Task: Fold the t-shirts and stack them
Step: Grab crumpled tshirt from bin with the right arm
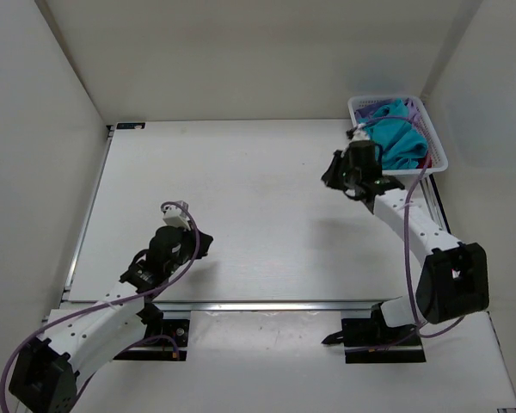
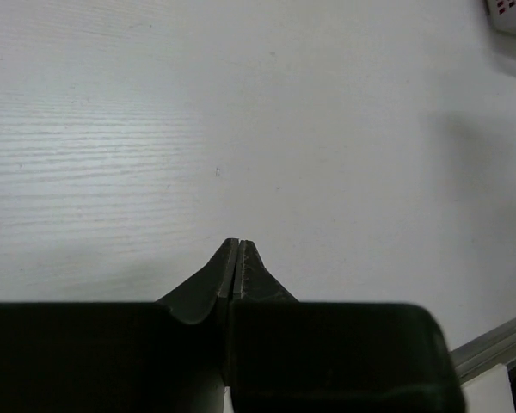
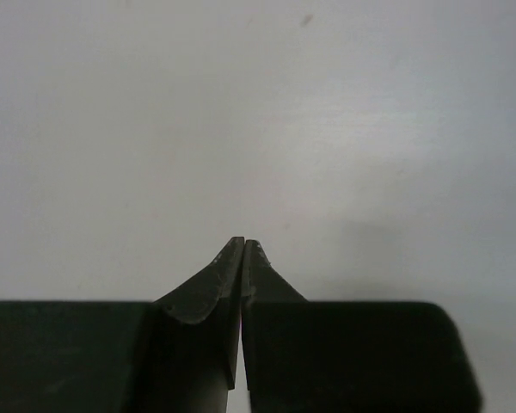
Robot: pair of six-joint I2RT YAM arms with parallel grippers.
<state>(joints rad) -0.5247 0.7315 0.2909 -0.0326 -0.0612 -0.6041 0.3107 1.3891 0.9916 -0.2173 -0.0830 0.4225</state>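
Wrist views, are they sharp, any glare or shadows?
Right wrist: soft and hazy, background featureless, the shut right gripper dark. Left wrist: sharper, the table shows wood grain, with a faint shadow at right. Top external: even light, no glare.

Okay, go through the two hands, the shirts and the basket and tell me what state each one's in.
Left hand: shut, empty, over the table.
Right hand: shut, empty, beside the basket.
Teal t-shirt: crumpled, unfolded, on top in the basket.
Lavender t-shirt: in the basket, mostly hidden.
Dark red t-shirt: in the basket, only a sliver showing.
Basket: upright, at the table's far right corner, holding the shirts.
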